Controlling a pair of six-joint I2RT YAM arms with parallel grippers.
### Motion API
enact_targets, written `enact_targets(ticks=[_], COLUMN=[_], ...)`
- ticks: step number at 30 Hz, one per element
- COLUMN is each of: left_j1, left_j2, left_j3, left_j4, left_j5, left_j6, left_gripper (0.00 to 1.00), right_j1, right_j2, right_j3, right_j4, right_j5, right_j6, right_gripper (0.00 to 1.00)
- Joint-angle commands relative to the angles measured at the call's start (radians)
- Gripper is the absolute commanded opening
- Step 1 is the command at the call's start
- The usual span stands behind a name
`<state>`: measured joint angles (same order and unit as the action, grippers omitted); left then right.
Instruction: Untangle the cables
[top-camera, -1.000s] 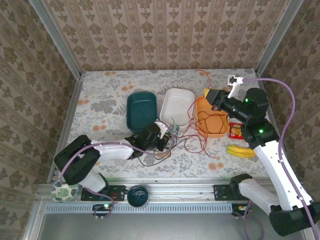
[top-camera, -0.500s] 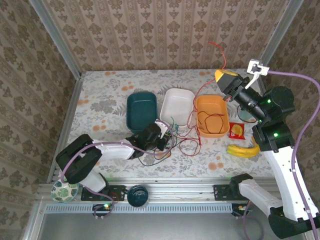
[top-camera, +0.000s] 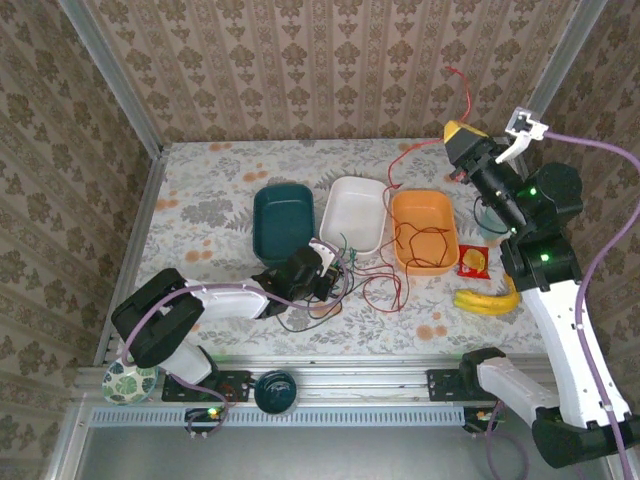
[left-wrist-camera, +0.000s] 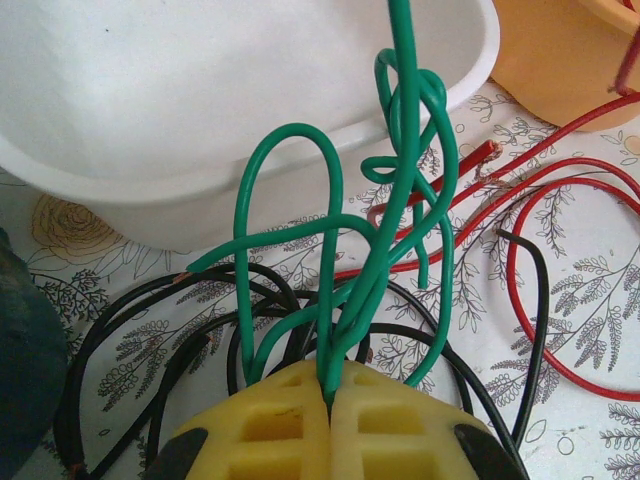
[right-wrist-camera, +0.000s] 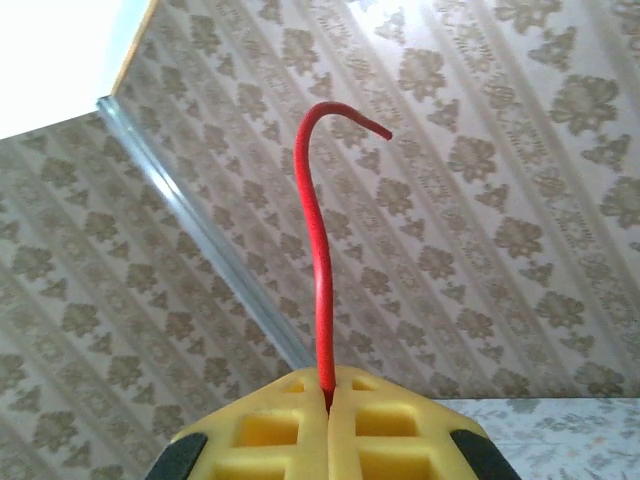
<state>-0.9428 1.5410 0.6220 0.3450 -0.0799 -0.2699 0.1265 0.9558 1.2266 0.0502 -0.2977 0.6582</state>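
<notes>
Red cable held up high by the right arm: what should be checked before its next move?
1. Right gripper shut on the red cable: ok.
2. Left gripper shut on the green cable: ok.
3. Green cable free of knots: not ok, it loops through itself.
4. Red cable clear of the green one: not ok, red strands cross behind it.
5. Red cable clear of the orange bowl: not ok, loops lie inside it.
</notes>
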Motion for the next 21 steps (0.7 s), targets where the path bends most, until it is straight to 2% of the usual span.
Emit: enact_targets(ticks=[1, 5, 12, 21], left_j1=[-0.003, -0.005, -0.005, -0.014], left_j2=[0.028, 0.034, 0.052, 0.061], left_j3=[-0.006, 0.003, 0.002, 0.006], left_j4=[-0.078, -0.080, -0.063, -0.059], left_j5=[-0.033, -0.040, -0.041, -0.052], left_j6=[-0.011, -0.008, -0.018, -0.017], left_gripper=[0.00, 0.00, 0.00, 0.00], right_j1=[-0.036, -0.070, -0.115, -0.162], right_j2=[0.022, 0.045, 0.061, 0.096], right_j3=[0.001, 0.048, 0.138, 0.136], right_j4=[0.081, 0.125, 0.085, 0.076], right_j5=[0.034, 0.034, 0.068, 0.073], right_j6=[0.004, -0.003, -0.115, -0.118], right_gripper=[0.00, 0.00, 0.00, 0.00])
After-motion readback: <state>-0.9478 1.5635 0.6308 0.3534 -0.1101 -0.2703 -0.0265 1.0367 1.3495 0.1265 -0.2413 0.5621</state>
